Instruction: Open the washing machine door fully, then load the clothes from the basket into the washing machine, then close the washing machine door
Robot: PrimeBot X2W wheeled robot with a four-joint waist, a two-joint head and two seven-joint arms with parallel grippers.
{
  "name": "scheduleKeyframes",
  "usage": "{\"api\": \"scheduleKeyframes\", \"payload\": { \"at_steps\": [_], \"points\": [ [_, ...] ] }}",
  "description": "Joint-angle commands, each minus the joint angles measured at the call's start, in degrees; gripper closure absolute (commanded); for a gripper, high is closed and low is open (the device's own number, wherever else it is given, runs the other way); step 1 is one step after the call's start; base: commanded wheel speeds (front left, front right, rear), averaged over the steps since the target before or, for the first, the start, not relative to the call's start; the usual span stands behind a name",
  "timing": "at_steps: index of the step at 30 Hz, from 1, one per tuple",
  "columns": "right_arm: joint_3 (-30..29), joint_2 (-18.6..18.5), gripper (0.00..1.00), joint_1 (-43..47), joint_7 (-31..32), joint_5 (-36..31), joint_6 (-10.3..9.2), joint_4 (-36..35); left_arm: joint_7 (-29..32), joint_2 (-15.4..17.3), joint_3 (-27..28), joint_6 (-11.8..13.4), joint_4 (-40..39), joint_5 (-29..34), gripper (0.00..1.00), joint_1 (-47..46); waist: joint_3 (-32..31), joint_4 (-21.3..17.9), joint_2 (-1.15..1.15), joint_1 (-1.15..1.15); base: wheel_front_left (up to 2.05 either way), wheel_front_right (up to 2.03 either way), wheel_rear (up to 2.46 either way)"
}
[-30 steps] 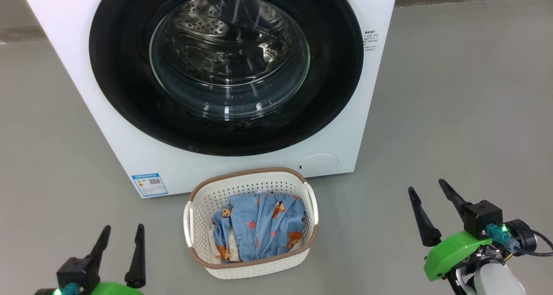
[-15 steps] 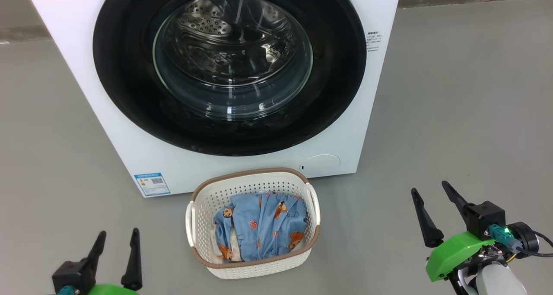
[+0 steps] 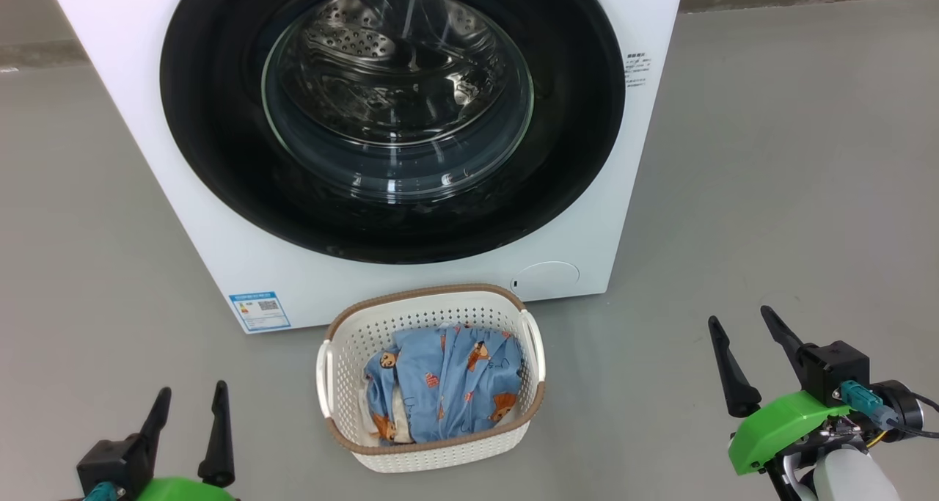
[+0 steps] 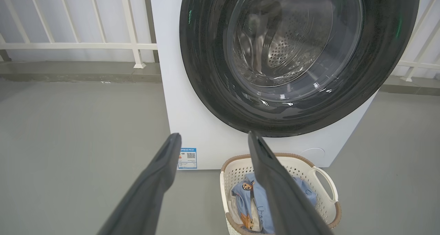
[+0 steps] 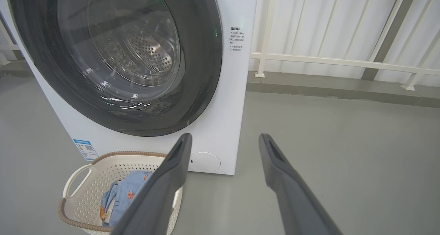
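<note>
The washing machine (image 3: 220, 251) is standing on the grey floor (image 3: 770, 156), and the washing machine door (image 3: 213, 156) is sitting closed against its front. The steel drum (image 3: 367, 39) is showing through the clear glass bowl (image 3: 396, 141) at the centre of the black rim. The basket (image 3: 433, 453) is resting on the floor just in front of the machine, below the door, between the blue energy sticker (image 3: 259, 310) at the low left and the round flap (image 3: 546, 279) at the low right. The clothes (image 3: 447, 384) are lying bunched inside the basket: the light blue fabric with brown bears is covering most of the bottom, and a cream piece is peeking out at its left edge. The left gripper (image 3: 191, 388) is hovering at the lower left of the head view, well apart from the basket, with its two dark fingers spread wide and holding nothing. The right gripper (image 3: 738, 314) is hovering at the lower right, also away from the basket, and its fingers are likewise standing wide apart with only air between them. In the wrist views both pairs of fingers are pointing toward the machine, and a white railing (image 5: 343, 61) is running behind it.
</note>
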Motion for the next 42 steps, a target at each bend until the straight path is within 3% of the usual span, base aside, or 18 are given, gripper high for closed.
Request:
{"api": "scheduleKeyframes", "payload": {
  "at_steps": [1,19,42],
  "points": [
    [1.05,0.04,0.00,-2.30,-0.53,-0.42,-0.06,-1.26,-0.55,1.20,2.02,-0.02,-1.08,-0.22,0.00,-2.73,0.01,-0.03,0.00,0.00,0.00,0.00,0.00],
    [-0.04,0.61,0.00,-1.84,-0.66,-0.89,-0.06,-2.66,-0.55,0.94,2.59,-0.09,-1.53,1.60,0.00,-2.89,0.29,0.15,0.00,0.00,0.16,0.16,-0.33],
    [-0.68,0.58,0.00,-1.99,-0.74,-0.01,-0.06,-3.34,-0.55,-0.08,4.10,-0.15,-4.71,1.54,0.00,-2.42,1.27,0.09,0.00,0.00,1.03,1.03,-2.05]
  ]
}}
